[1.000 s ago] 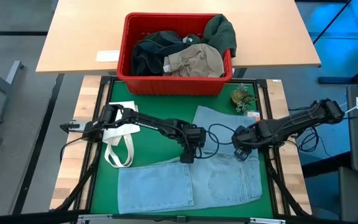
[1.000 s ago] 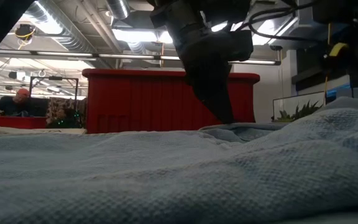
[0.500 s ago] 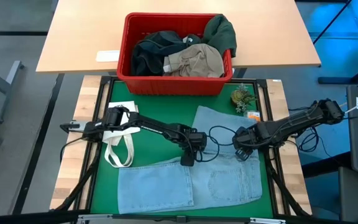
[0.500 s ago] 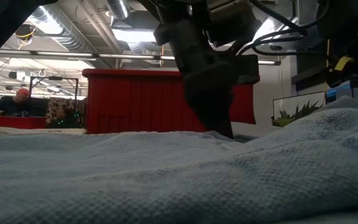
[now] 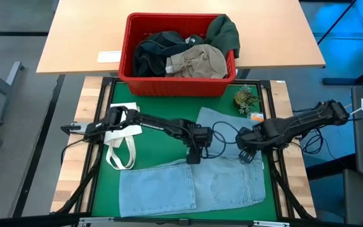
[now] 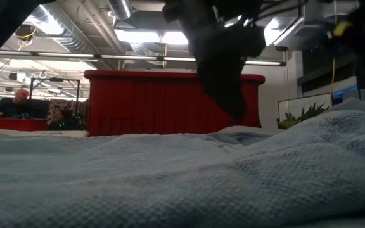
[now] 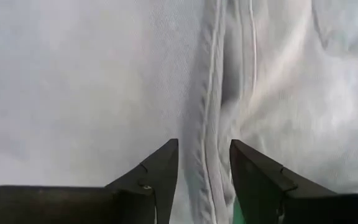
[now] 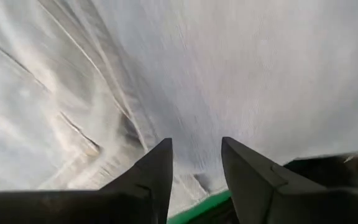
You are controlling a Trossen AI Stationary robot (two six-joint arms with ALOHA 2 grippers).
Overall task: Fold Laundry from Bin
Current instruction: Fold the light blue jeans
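Note:
Light blue denim jeans (image 5: 188, 189) lie spread on the green mat, one leg reaching toward the red bin (image 5: 126, 57). The bin stands on the far table and holds dark green, black and khaki laundry (image 5: 188, 53). My left gripper (image 5: 194, 157) is over the jeans' middle, slanting down from the left, and is open. In the low view it (image 6: 236, 117) hangs just above a small raised ridge of cloth. My right gripper (image 5: 245, 156) points down at the jeans' right part and is also open. My left gripper is open over a raised ridge of denim along a seam (image 7: 207, 155) between its two fingers, slanting down from the table's left. The ridge stands a little above the mat; the rest of the jeans lies flat. My right gripper is open above a fold of denim (image 8: 194, 158), near an edge where the green mat shows. How many layers it has cannot be told. The cloth around it lies on the mat.
A white tote bag (image 5: 120, 148) lies on the mat under my left arm. A small potted plant (image 5: 245, 98) stands at the mat's far right. Black cables loop between the two grippers. A person (image 6: 18, 101) sits in the room beyond.
Both grippers dipped toward the mat and rose again, ending near where they began. Under my left gripper the denim went flat, then came up again into a small ridge. The gaps between the fingers look the same.

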